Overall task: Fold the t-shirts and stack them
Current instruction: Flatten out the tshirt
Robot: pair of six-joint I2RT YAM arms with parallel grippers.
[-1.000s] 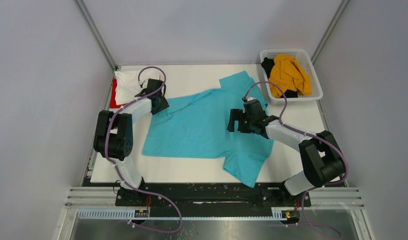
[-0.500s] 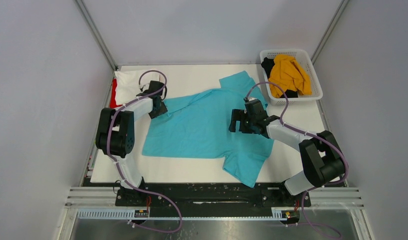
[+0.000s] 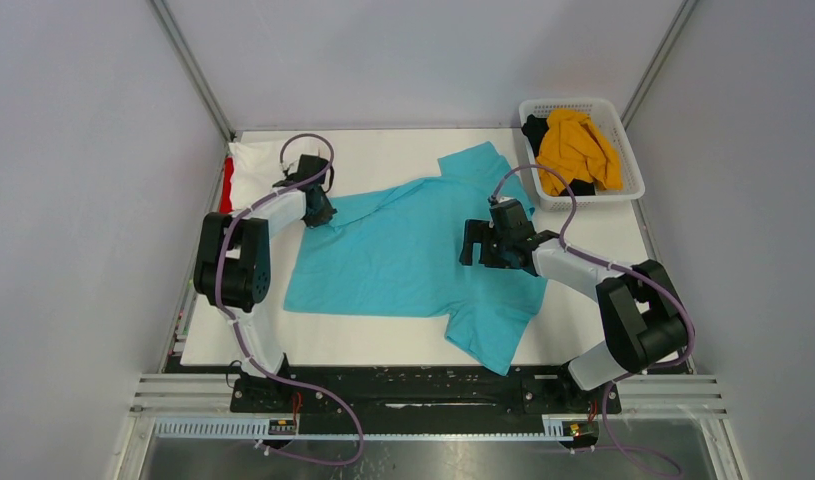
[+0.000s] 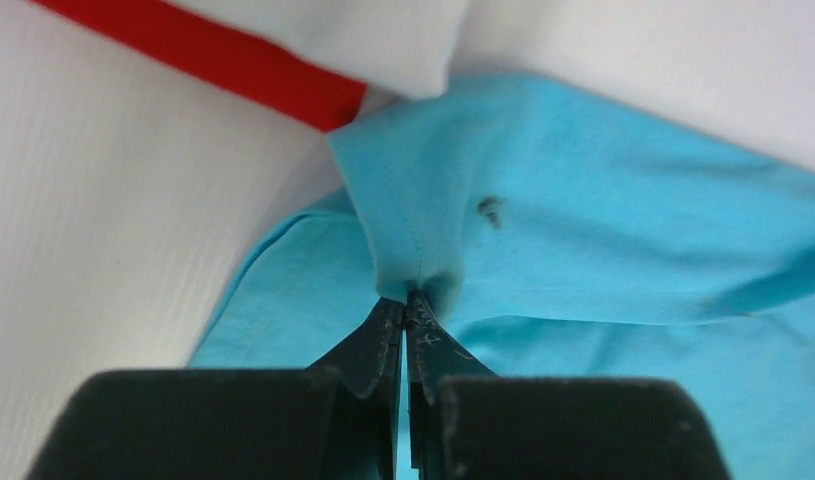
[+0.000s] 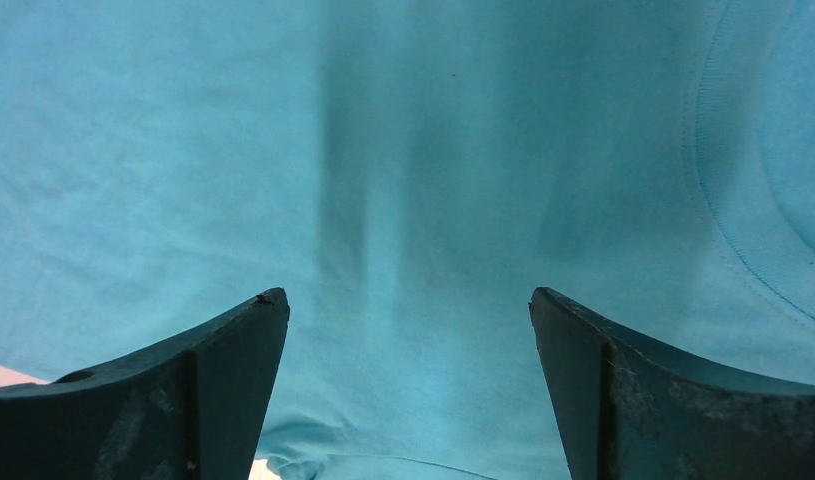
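From above, the blue shirt (image 3: 403, 255) lay unfolded on the bench (image 3: 383, 150), with more waiting in the basket (image 3: 573, 101); at the left wrist, the left fingers (image 4: 378, 345) were clamped on its edge just below a white and red pile (image 4: 313, 30); at the right wrist, the right fingers (image 5: 223, 380) gaped empty over the cloth.

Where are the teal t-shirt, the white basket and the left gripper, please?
teal t-shirt (image 3: 403, 255): top external view, middle of its body.
white basket (image 3: 631, 160): top external view, its right rim.
left gripper (image 4: 404, 305): left wrist view, between its fingertips, shut on a shirt fold.
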